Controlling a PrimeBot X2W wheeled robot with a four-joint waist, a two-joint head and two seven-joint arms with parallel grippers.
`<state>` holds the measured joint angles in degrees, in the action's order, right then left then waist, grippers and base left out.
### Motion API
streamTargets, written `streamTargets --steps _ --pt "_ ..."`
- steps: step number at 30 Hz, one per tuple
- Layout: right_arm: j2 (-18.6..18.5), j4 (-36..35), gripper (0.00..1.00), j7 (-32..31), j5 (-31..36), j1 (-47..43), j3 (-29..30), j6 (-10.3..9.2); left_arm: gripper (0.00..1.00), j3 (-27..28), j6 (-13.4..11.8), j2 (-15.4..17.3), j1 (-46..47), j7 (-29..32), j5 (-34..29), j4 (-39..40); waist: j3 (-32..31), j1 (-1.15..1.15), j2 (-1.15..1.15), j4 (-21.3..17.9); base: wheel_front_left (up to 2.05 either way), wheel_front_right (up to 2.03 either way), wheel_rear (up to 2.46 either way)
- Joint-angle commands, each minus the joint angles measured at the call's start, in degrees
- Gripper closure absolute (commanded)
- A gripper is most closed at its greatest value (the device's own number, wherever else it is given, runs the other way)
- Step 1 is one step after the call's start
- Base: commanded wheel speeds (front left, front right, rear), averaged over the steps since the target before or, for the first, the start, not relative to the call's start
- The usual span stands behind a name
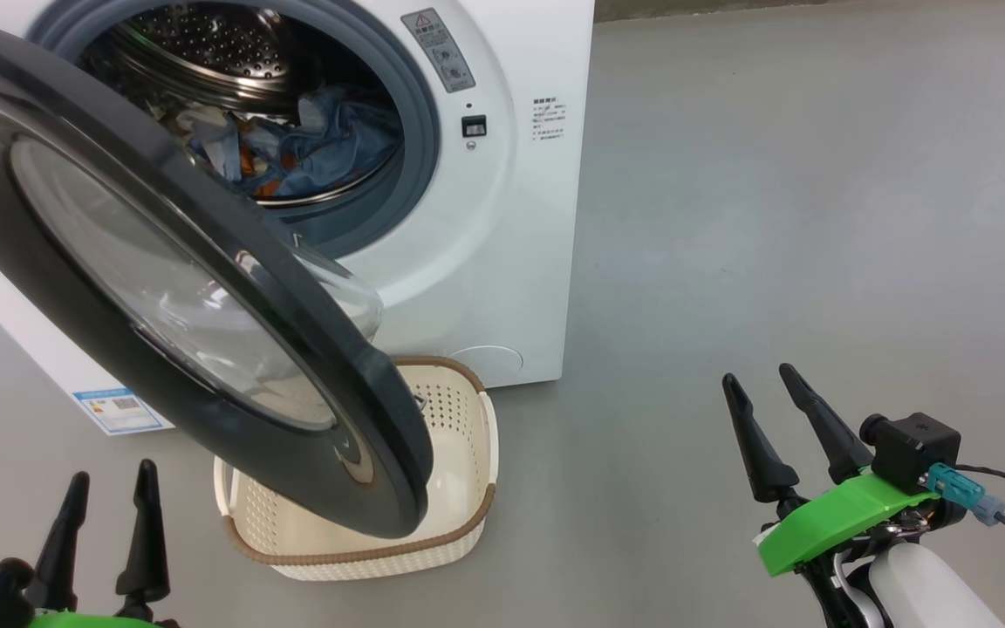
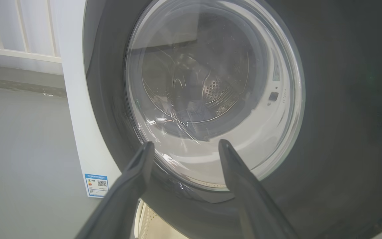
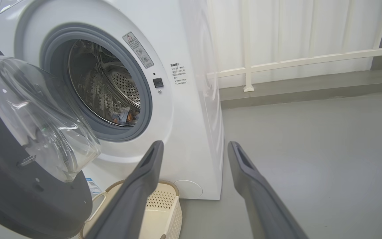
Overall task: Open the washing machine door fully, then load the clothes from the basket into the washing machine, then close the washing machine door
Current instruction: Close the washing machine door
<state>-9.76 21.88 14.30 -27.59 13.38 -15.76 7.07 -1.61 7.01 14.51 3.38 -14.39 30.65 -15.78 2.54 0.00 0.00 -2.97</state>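
Looking down at one white washing machine (image 1: 485, 218) standing at the upper left, with open grey floor (image 1: 773, 218) stretching wide to its right and front. Showing one washing machine door (image 1: 180, 288), black-rimmed with a glass bowl, standing partway open and hanging over one cream basket (image 1: 459, 419) that is sitting on the floor just in front of the machine. Leaving an open gap between the door's free edge and the drum mouth.

Hiding the basket's far left corner and much of its inside behind the door; showing nothing lying in the part left visible. Cutting off the machine's top and left side at the picture's edge.

Showing the clothes (image 1: 328, 148), blue with orange bits, lying bunched inside the steel drum, too tangled for counting.

Showing two grippers. Left gripper (image 1: 112, 473) hovering at the lower left, near the door's outer face, fingers spreading wide and holding nothing. Right gripper (image 1: 757, 375) hovering at the lower right over bare floor, well apart from machine and basket, fingers also spreading wide and holding nothing.

Showing one blue label sticker (image 1: 119, 410) low on the machine's front, with print too small for reading.
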Motion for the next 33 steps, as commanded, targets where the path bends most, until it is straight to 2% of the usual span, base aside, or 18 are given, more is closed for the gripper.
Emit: streamTargets --steps 1,8,33 --pt "-0.7 -1.4 0.0 0.7 1.0 0.8 -0.9 0.42 0.0 2.7 -0.1 0.4 2.4 -0.6 -1.4 1.7 -0.1 0.0 0.0 0.1 0.0 0.0 0.0" --pt "-0.8 -1.3 0.0 0.7 1.1 0.6 -1.0 0.42 0.0 4.0 0.2 -1.0 1.8 -0.6 -3.1 1.9 -0.5 0.0 0.0 0.1 0.0 0.0 0.0" --pt "-1.2 -1.6 0.0 0.7 0.7 0.4 -1.7 0.42 0.0 3.9 0.5 -2.0 1.3 -0.6 -4.0 1.2 -0.7 0.0 0.0 0.4 0.0 0.0 0.0"
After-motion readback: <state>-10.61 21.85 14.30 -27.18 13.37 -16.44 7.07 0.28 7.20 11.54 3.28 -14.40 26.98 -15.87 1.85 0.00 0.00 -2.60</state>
